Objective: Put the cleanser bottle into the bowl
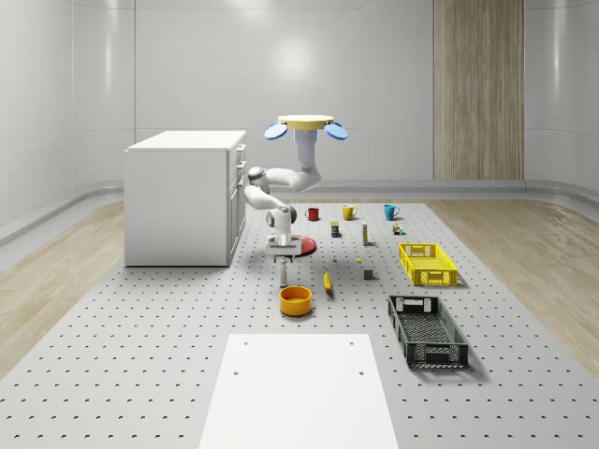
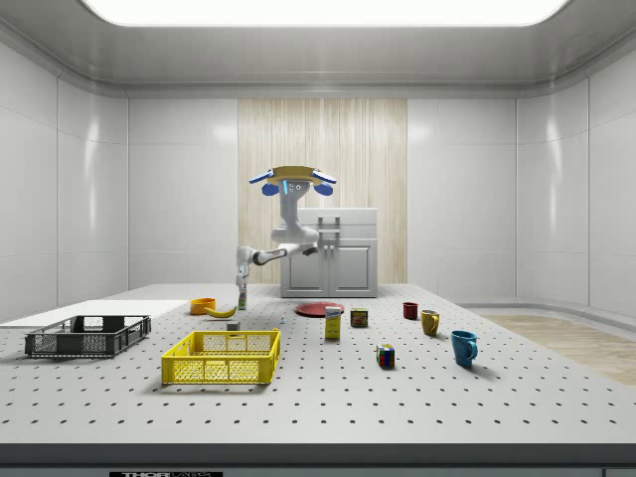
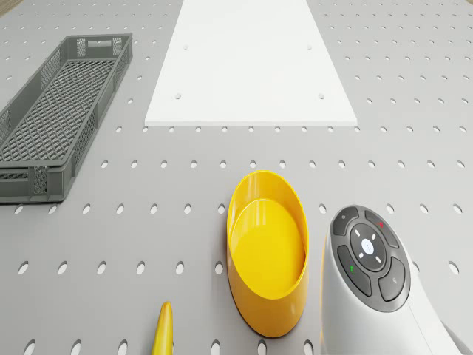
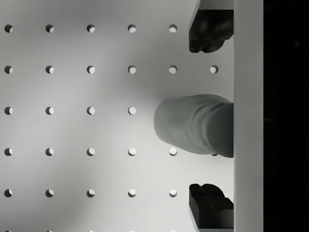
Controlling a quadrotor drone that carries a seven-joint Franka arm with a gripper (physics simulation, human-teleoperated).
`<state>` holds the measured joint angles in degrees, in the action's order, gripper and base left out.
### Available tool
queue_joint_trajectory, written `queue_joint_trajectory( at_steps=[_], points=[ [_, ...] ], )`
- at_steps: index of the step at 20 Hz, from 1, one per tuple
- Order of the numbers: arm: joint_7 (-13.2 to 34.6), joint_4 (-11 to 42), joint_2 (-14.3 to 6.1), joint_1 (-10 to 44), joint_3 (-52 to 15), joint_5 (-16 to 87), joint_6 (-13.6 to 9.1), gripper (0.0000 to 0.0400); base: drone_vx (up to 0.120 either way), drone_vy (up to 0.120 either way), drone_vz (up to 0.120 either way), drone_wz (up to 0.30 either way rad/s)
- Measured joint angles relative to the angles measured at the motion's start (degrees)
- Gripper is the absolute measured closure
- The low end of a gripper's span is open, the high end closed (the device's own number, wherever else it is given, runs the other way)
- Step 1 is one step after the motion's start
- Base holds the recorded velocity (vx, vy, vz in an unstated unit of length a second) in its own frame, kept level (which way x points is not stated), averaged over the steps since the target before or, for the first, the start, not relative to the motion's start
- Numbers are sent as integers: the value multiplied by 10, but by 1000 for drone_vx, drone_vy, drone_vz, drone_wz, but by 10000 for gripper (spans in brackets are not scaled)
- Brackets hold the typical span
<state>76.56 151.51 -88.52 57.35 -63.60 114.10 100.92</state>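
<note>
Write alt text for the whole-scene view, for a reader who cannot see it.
A drone hovers beside a white cabinet, its arm reaching down so the hand hangs over a grey cleanser bottle on the perforated floor, just behind an orange-yellow bowl. Mugs, a red plate, a banana and two crates lie around.

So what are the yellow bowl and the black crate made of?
The bowl looks like smooth, glossy plastic: one even yellow with soft shine on its rim. The crate looks like hard matte plastic, since its walls and floor are a moulded mesh of small holes. These are renders, so both are guesses.
</note>
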Motion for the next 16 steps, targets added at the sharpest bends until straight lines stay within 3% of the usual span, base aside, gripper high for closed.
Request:
queue_joint_trajectory(
  at_steps=[6,10,13,16],
  points=[
    [-1,-2,0,1,2,1,2,0,0,0,0,0],
    [-1,-3,0,1,2,2,2,165,0,0,0,0],
    [-1,-3,0,1,2,2,2,223,0,0,0,0],
    [-1,-3,0,1,2,2,2,246,0,0,0,0]
  ],
)
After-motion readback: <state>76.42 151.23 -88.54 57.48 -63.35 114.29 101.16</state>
